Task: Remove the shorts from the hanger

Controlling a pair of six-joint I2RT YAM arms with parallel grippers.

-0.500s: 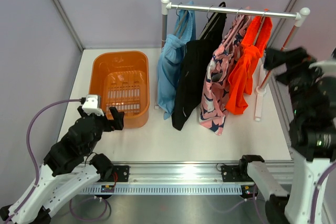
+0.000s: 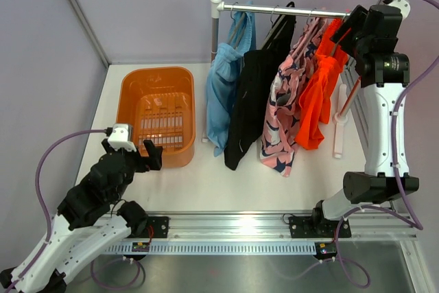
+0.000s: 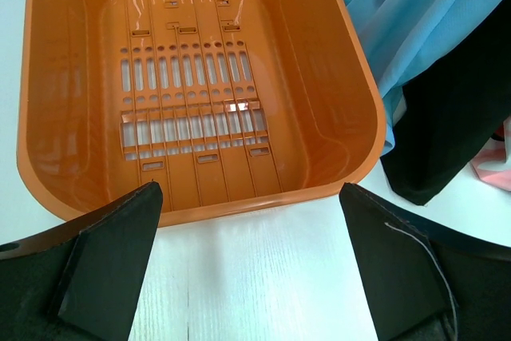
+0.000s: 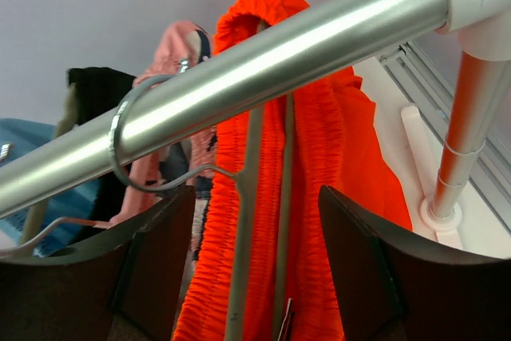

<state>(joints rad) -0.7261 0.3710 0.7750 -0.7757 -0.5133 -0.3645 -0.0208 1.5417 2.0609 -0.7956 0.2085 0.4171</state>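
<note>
Grey-walled booth, white table [image 2: 206, 183], rack rail [image 2: 288, 12] at back. All four shorts on hangers: light blue shorts [image 2: 223, 94], black shorts [image 2: 250, 101], pink patterned shorts [image 2: 288, 114], orange shorts [image 2: 319, 94] at right end. Step looks like going for the orange pair first. Right end effector [image 4: 255, 213] up under rail, fingers spread either side of the fabric and wire hanger [image 4: 117, 145], no pinch visible. Next move imo: clamp waistband, pull down off hanger without snagging. Left end effector [image 3: 249, 193] released, parked at orange basket [image 2: 127, 101]. Basket has nothing in it.

Left tool [image 3: 249, 197] spread low, right tool [image 4: 255, 197] high
</note>
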